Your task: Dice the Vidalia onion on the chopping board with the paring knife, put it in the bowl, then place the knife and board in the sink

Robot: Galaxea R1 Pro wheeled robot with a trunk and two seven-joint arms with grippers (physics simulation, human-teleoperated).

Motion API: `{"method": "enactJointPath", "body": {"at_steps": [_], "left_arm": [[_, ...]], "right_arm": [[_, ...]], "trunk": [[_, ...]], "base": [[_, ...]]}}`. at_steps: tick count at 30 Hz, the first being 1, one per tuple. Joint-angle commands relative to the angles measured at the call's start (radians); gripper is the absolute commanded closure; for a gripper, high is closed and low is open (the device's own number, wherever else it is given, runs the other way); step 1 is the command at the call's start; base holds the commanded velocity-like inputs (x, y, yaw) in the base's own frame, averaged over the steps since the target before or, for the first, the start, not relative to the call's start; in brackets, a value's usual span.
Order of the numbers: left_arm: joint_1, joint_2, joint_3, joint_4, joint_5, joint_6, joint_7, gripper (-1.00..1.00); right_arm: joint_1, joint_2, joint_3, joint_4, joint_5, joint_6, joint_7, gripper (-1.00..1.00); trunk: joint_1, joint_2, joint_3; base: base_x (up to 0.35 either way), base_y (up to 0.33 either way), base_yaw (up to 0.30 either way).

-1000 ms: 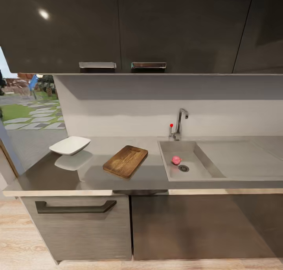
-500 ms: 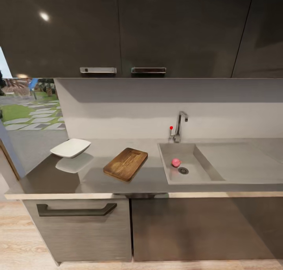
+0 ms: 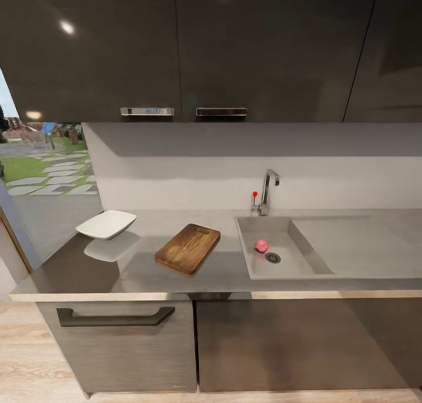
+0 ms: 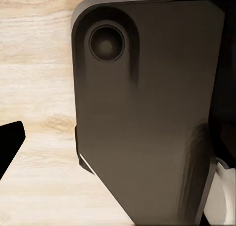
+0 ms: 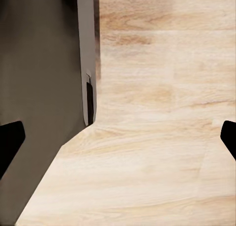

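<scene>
Onion [image 3: 262, 246] in sink [image 3: 305, 274], fingers [image 5: 11, 142] over floor [image 5: 157, 137]

Light is even and soft across the head view. Small bright ceiling-light glints sit on the glossy dark upper cabinets [image 3: 176, 45], and a broad shadow band falls on the white backsplash [image 3: 234, 174] just beneath them. The countertop [image 3: 70, 268] mirrors the white bowl [image 3: 106, 224] as a pale reflection right below it. Daylight shows through the opening beyond the bowl. The render is slightly soft, with straight lines splaying toward the edges. Both wrist views are bright over the pale wood floor [image 5: 157, 113]; the dark robot body [image 4: 147, 113] there looks smeared.
</scene>
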Motion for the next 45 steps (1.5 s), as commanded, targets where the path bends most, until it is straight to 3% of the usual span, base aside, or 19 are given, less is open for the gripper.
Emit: {"method": "enactJointPath", "body": {"at_steps": [1,25,38,40,45], "left_arm": [[0.001,0.0,0.0,-0.003,0.001,0.004,-0.001,-1.0],[0.001,-0.002,0.0,-0.003,0.001,0.004,-0.001,-1.0],[0.001,-0.003,0.0,-0.003,0.001,0.004,-0.001,-1.0],[0.001,-0.003,0.0,-0.003,0.001,0.004,-0.001,-1.0],[0.001,-0.004,0.0,-0.003,0.001,0.004,-0.001,-1.0]], "right_arm": [[0.0,0.0,0.0,0.001,0.0,-0.004,0.0,-1.0],[0.0,0.0,0.003,-0.003,0.001,-0.005,0.0,-1.0],[0.0,0.0,0.003,-0.081,0.001,-0.003,-0.001,-1.0],[0.0,0.0,0.004,-0.11,0.003,-0.006,-0.002,-1.0],[0.0,0.0,0.008,-0.336,0.008,-0.011,-0.003,-1.0]], "trunk": [[-0.004,0.007,0.003],[-0.096,0.175,0.078],[-0.146,0.266,0.119],[-0.153,0.28,0.125],[-0.173,0.315,0.14]], "base": [[0.0,0.0,0.0],[0.0,0.0,0.0],[0.0,0.0,0.0],[0.0,0.0,0.0],[0.0,0.0,0.0]]}}
